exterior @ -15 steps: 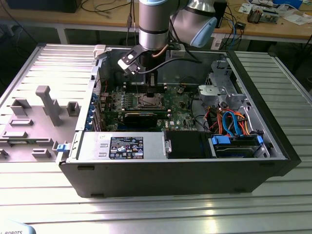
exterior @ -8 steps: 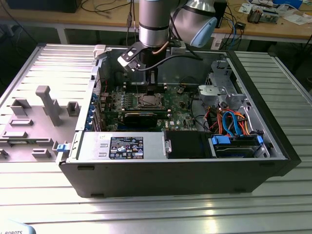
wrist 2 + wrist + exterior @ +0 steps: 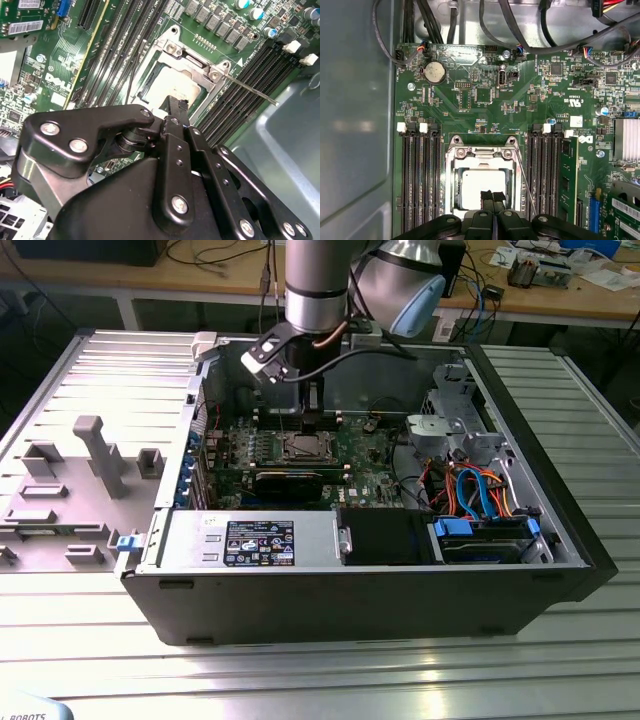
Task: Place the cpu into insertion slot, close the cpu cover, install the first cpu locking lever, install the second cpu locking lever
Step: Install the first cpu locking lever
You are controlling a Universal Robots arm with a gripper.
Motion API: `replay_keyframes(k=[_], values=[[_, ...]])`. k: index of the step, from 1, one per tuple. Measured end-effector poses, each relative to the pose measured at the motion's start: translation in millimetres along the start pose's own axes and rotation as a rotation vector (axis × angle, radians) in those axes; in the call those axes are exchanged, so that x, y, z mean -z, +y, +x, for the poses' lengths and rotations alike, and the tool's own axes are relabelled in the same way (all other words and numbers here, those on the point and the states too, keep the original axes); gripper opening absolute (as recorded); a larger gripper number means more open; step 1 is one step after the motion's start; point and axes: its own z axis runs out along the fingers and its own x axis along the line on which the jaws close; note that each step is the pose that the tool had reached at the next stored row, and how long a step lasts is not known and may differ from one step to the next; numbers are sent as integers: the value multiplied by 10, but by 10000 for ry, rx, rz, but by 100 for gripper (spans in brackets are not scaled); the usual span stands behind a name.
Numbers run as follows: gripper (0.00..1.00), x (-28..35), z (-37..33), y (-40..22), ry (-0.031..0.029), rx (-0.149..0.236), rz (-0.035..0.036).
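Note:
The cpu [image 3: 481, 186], a silvery-grey square, lies in the insertion slot [image 3: 451, 190] on the green board. The silver cpu cover [image 3: 482, 153] frames it and looks lowered around it. A thin locking lever [image 3: 525, 181] runs along one side of the socket, and its rod [image 3: 251, 92] sticks out over the memory slots. My gripper [image 3: 492, 196] hangs just above the chip with its black fingertips pressed together and nothing between them. In the exterior view the gripper [image 3: 312, 425] reaches down into the open case over the socket [image 3: 303, 447].
Rows of black memory slots [image 3: 420, 185] flank the socket on both sides. Cables [image 3: 520, 35] cross the case wall beyond the board. The case holds a power supply [image 3: 250, 540], a drive bay with orange and blue cables [image 3: 480, 495], and a grey fixture plate [image 3: 70, 490] beside it.

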Motion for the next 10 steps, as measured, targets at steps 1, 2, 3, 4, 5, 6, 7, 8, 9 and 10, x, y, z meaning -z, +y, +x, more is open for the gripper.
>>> replay_keyframes(k=[1, 2, 3, 4, 5, 6, 7, 8, 9, 10], values=[[11, 7, -1, 0, -1, 0, 0], [11, 17, -1, 0, 0, 0, 0], [11, 29, -1, 0, 0, 0, 0], [11, 47, -2, 0, 0, 0, 0], [11, 68, -3, 0, 0, 0, -1], [11, 81, -4, 0, 0, 0, -1], [11, 98, -5, 0, 0, 0, -1], [11, 112, -5, 0, -1, 0, 0], [11, 125, -6, 1, 0, 1, 0], [11, 149, -7, 0, -1, 0, 0]])
